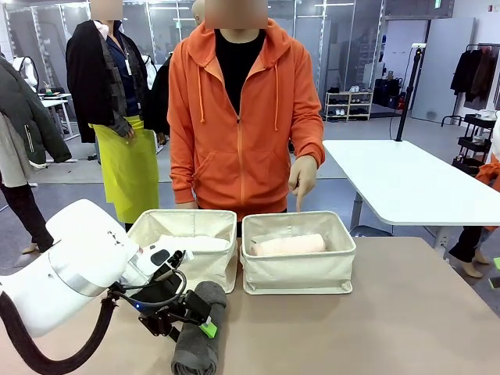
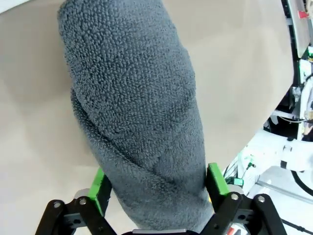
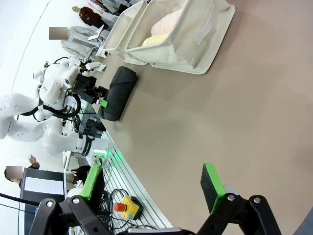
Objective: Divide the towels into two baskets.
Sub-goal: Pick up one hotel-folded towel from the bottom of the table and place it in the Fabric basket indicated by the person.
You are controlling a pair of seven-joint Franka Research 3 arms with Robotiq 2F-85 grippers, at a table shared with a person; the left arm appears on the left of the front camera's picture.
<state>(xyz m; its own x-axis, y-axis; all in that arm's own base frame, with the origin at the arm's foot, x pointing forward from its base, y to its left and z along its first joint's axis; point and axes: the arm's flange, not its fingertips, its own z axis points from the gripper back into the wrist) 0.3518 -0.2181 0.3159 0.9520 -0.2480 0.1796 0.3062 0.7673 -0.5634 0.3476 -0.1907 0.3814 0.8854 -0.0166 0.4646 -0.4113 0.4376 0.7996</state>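
Note:
The dark grey towel (image 1: 205,332) lies on the table in front of the left basket (image 1: 215,269). My left gripper (image 1: 199,322) is shut on it, and the left wrist view shows green pads (image 2: 216,180) pressing both sides of the towel (image 2: 132,98). A white towel (image 1: 195,244) rests in the left basket. In the right basket (image 1: 301,273) lies the pale pink towel (image 1: 289,245); the right wrist view shows a pale yellow towel (image 3: 155,39) beside it. My right gripper (image 3: 154,188) hangs open above bare table, holding nothing.
A person in an orange hoodie (image 1: 242,117) stands at the far side, one finger (image 1: 298,201) pointing down at the right basket. Bare table (image 1: 406,312) stretches to the right. A table rail with an emergency stop button (image 3: 128,206) sits below my right gripper.

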